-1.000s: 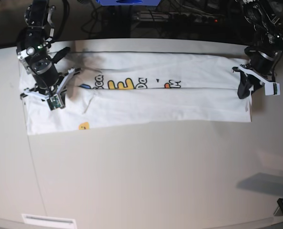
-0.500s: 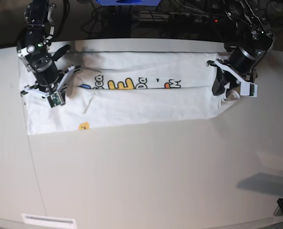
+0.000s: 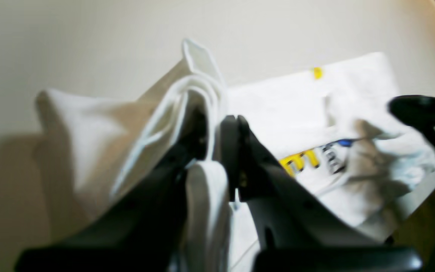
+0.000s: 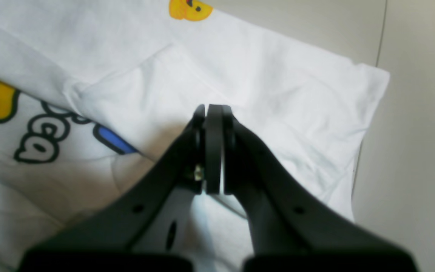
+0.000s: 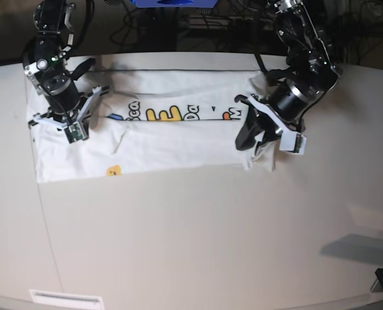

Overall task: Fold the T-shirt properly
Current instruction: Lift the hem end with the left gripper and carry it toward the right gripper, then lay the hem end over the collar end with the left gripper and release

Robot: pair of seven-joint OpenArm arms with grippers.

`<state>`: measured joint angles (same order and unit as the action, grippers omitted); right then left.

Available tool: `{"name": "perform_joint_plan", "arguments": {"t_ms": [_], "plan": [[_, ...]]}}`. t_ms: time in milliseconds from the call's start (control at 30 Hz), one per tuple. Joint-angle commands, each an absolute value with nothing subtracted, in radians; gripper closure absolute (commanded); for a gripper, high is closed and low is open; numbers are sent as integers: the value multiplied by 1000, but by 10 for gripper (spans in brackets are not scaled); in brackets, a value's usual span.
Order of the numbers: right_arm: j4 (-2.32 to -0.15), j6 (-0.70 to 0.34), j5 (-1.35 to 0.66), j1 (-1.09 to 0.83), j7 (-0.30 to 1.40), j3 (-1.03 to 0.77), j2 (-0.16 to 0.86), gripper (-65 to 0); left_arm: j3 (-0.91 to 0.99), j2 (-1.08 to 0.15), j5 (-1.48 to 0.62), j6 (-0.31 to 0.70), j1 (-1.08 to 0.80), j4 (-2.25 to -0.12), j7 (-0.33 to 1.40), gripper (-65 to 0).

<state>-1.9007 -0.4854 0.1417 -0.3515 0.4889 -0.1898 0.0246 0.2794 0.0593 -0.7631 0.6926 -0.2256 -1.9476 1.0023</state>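
The T-shirt [image 5: 172, 139] lies spread as a long folded band across the far half of the table [image 5: 197, 245], its coloured print facing up along the middle crease. My left gripper [image 5: 259, 145] is clamped on the shirt's end on the base view's right; from my left wrist camera I see a bunched fold of white cloth [image 3: 202, 113] pinched between the two black jaws and rising above them. That end is lifted off the table and sits over the band near the last printed letters, with cloth drooping below the jaws. My right gripper [image 4: 210, 113] has its jaws pressed together, and I cannot make out any cloth between them. It is held well above the shirt's opposite end, just beside the blue letters [image 4: 113, 139].
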Motion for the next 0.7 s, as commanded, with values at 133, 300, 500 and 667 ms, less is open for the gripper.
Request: {"name": "perform_joint_plan", "arguments": {"t_ms": [133, 300, 500, 667], "plan": [[-1919, -481, 136, -344, 464, -193, 31, -1, 160, 85, -788, 613, -168, -1936, 978, 0], [-1919, -481, 136, -344, 464, -216, 31, -1, 76, 93, -788, 585, -127, -1822, 977, 0], [-1919, -487, 136, -338, 463, -292, 31, -1, 4, 90, -788, 585, -137, -1779, 926, 0], [-1917, -487, 136, -337, 464, -297, 33, -1, -58, 90, -788, 584, -134, -1778, 914, 0]]}}
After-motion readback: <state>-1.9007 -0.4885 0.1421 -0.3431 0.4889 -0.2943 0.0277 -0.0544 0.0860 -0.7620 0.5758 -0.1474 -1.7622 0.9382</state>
